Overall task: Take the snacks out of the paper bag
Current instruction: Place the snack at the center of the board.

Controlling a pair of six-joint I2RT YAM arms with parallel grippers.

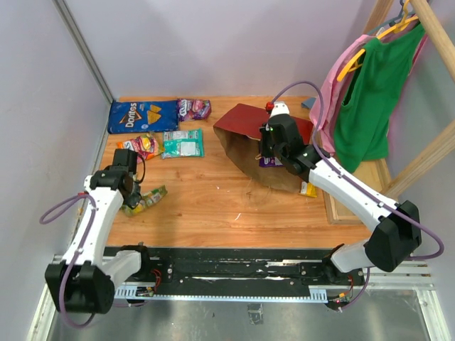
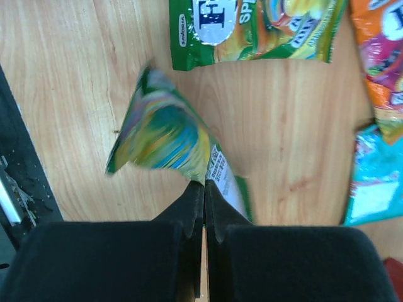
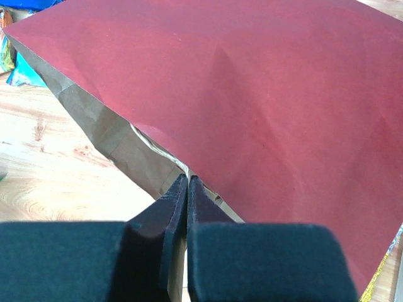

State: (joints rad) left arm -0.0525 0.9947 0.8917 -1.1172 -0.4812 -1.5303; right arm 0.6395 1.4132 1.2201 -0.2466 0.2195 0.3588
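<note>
Nearest you, at about 8 o'clock on the surface, your left pincer is clenched on the middle of a green packet. That packet stands up off the wood, tilted and blurred. Just past it, toward 12 o'clock in the left wrist view, a second green packet lies flat on the wood.

Over at 4 o'clock, a yellow bar lies just beside the near right corner of the paper bag.

Your right pincer is at roughly 2 o'clock on the surface, squeezed tight on the brown rim at that bag's mouth. The bag lies on its side with a red face up. Its mouth faces about 7 o'clock, so you see the brown inside. You can see a purple packet just inside it.

Farther out, at 10 o'clock, an orange packet and a teal packet lie side by side, the orange one on the left. Beyond them at 11 o'clock, close to the back wall, the blue Doritos bag lies flat. A purple packet sits just at its right end.

Off the surface's right edge, around 2 o'clock, a green garment and a pink garment hang from a wooden rack.
</note>
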